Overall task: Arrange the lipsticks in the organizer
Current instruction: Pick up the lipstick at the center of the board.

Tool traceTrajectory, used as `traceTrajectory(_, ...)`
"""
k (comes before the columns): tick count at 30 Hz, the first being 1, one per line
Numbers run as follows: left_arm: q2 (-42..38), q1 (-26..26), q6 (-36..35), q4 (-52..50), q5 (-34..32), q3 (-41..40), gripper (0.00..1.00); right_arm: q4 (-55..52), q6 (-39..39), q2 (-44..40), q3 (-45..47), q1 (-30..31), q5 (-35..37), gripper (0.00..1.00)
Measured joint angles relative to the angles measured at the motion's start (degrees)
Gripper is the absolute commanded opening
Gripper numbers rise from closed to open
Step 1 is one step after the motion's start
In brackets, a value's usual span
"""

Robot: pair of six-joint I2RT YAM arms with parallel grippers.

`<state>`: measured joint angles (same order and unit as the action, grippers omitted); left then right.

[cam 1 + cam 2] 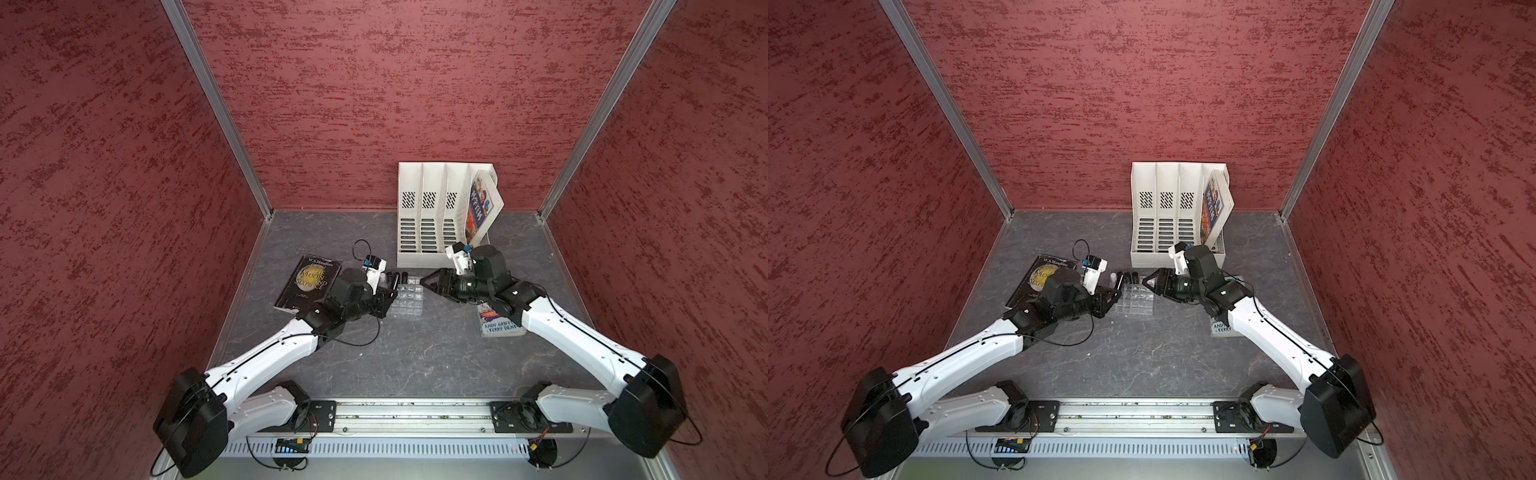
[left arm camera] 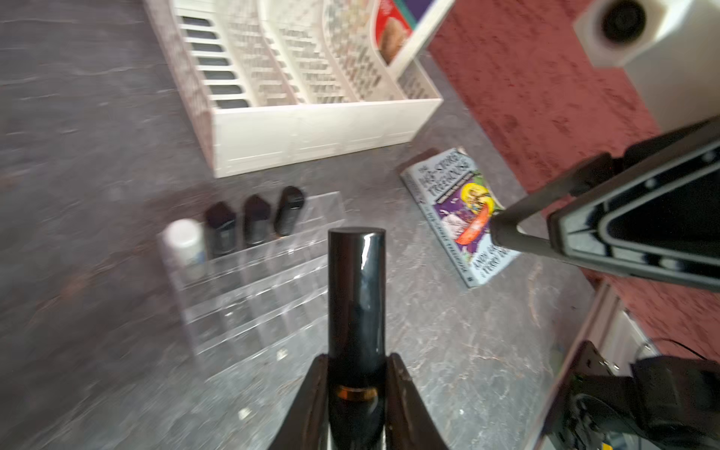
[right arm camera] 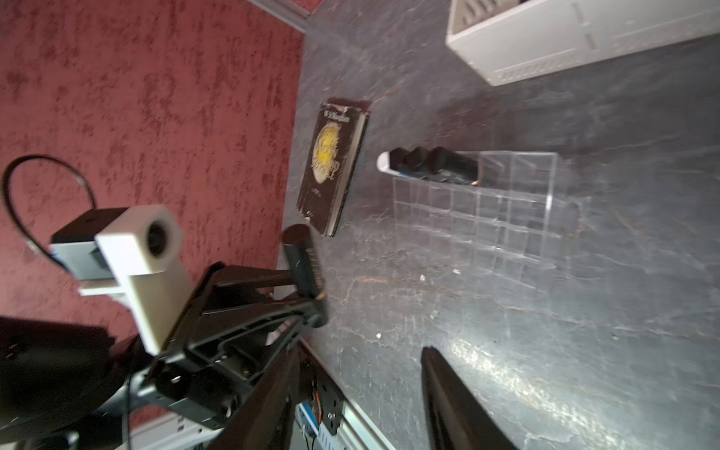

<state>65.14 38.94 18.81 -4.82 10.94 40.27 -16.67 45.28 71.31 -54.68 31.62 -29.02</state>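
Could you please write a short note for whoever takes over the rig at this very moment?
Left gripper: shut on a black lipstick, held close to the organizer.
Right gripper: open and empty, fingers apart, on the organizer's opposite side.
Done: the white lipstick and three black lipsticks stand side by side in the organizer's far row.
Left: set the held lipstick into a free cell.
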Motion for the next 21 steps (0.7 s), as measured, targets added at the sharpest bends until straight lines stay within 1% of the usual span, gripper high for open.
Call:
traceTrajectory(3, 1.66, 3.26, -1.86, 7.67, 2.91, -2.75, 0.15, -3.8, -2.36, -0.83, -3.04, 0.02, -2.4, 0.6)
traceTrajectory(5, 2.45, 4.9, -2.84, 10.23, 4.61, -3.02, 0.15, -6.08, -3.69, -1.03, -4.61, 0.09, -3.37, 0.58)
traceTrajectory(8, 3.28, 6.05, -3.93, 13.84, 6.1, -2.99, 0.15, -8.98, -5.22, -1.01, -5.99, 0.2, -4.07, 0.54)
traceTrajectory(12, 4.07, 6.56, -4.5, 16.41, 6.99, -2.97, 0.15, -13.18, -6.93, -0.39, -7.69, 0.5, -3.74, 0.49)
traceTrajectory(17, 4.42, 6.88, -4.76, 17.11, 7.08, -2.97, 0.15, -15.87, -8.15, 0.5, -8.7, 0.57, -2.95, 0.41)
traceTrajectory(21, 5.29, 7.19, -4.9, 17.57, 7.08, -2.6, 0.15, -16.39, -8.26, 0.92, -8.7, 0.72, -2.71, 0.4)
